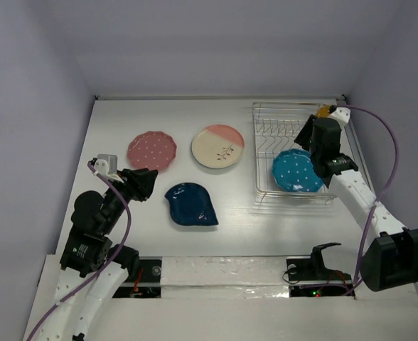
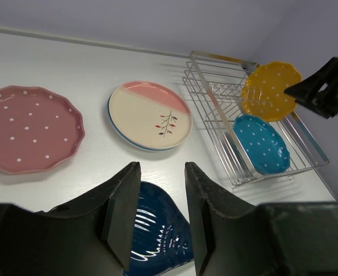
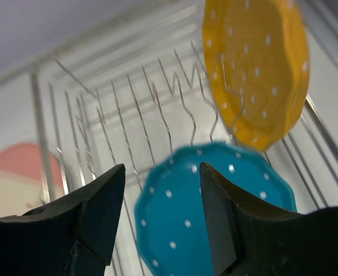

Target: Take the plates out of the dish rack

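Dark blue plate (image 1: 190, 204) lies on the desk (image 1: 124, 121) at lower centre of the top view. The left fingers (image 2: 123, 213) hover beside it, part open and empty, with a pink plate (image 1: 152, 150) and a cream plate (image 1: 217, 145) beyond. At right the light blue plate (image 1: 296, 171) lies flat in the rack (image 1: 256, 153). The right fingers (image 3: 100, 213) hang over it, spread and holding nothing. They should probably pinch its rim and lift clear of the tines and the yellow plate (image 3: 252, 69), which stands upright behind.
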`<control>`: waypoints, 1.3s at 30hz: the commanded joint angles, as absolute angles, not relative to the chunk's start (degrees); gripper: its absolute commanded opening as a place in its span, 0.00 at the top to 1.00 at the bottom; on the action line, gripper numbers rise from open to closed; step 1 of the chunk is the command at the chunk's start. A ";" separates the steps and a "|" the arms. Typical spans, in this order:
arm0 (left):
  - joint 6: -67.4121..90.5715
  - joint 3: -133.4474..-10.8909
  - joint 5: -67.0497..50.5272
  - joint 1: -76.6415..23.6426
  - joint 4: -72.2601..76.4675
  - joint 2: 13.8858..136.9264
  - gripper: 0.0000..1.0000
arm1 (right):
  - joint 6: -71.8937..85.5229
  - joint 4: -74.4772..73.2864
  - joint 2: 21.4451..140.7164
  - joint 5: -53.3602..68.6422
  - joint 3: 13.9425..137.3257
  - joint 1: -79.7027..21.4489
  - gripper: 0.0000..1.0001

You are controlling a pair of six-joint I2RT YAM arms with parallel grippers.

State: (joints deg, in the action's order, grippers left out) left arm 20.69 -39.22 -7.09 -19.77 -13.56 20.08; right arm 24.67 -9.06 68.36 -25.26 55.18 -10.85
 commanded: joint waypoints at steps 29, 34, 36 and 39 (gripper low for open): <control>20.92 -39.99 -7.21 -20.74 -11.16 14.15 0.64 | 17.14 -32.60 96.14 -5.97 67.41 -15.38 0.44; 20.92 -39.99 -7.21 -21.27 -11.25 14.24 0.64 | 18.19 -36.46 99.31 -11.76 69.96 -15.91 0.56; 20.92 -40.08 -7.03 -21.27 -11.25 13.80 0.64 | 18.02 -37.52 100.72 -13.52 71.27 -16.52 0.56; 21.01 -40.08 -6.86 -21.80 -11.43 13.28 0.64 | 18.19 -39.46 103.18 -15.72 72.86 -17.83 0.58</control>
State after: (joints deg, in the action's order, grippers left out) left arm 20.71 -39.22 -7.16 -21.12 -13.56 14.37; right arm 18.26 -34.72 100.40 -9.82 70.81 -16.75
